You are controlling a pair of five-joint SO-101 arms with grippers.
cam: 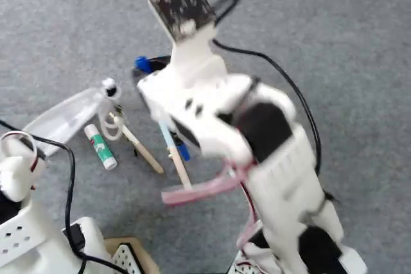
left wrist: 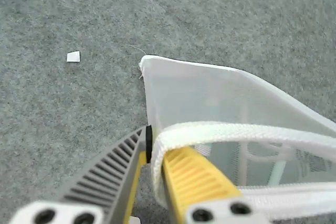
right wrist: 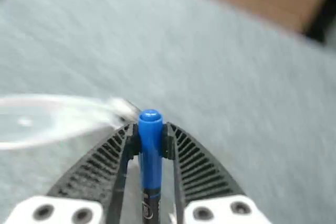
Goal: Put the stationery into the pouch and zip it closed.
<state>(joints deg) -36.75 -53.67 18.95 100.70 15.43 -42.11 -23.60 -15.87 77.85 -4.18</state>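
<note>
While left gripper [left wrist: 156,153] pinches zip edge of translucent white mesh pouch [left wrist: 210,98], jaws nearly closed on it, right gripper [right wrist: 150,136] clamps blue capped marker pen [right wrist: 150,166] tight, near pouch mouth; white-green glue stick [cam: 101,146] lies beside pouch.

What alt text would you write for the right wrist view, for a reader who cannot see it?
The right end effector is shut on a blue pen, gripping it just below its rounded tip. Beyond it stretches the grey table surface, with the clear pouch near the fingertips.
</note>
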